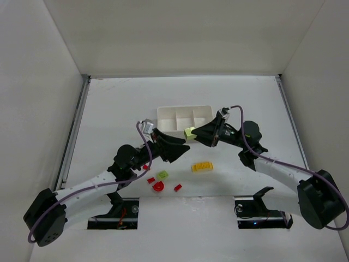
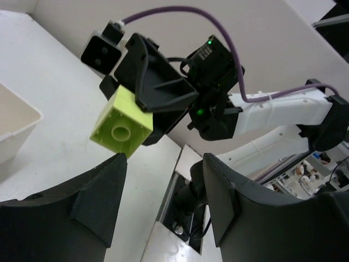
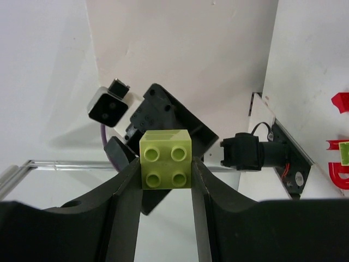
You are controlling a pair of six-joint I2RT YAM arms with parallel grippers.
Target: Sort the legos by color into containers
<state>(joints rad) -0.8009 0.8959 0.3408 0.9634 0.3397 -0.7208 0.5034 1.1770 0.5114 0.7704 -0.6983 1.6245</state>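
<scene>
My right gripper [image 1: 192, 134] is shut on a light-green cube-shaped lego with four studs [image 3: 166, 159], held in the air just in front of the white three-compartment tray [image 1: 184, 118]. The same lego shows in the left wrist view [image 2: 121, 124], close above my left fingertips. My left gripper [image 1: 184, 148] is open and empty, facing the right gripper at about the same height. On the table lie a yellow studded brick [image 1: 202, 166], a flat light-green piece [image 1: 162, 175], a red half-round [image 1: 158, 186] and small red bits [image 1: 178, 187] [image 1: 151, 179].
White walls enclose the table on three sides. A tray corner shows in the left wrist view [image 2: 16, 125]. The two arm bases stand at the near edge. Both arms meet just in front of the tray.
</scene>
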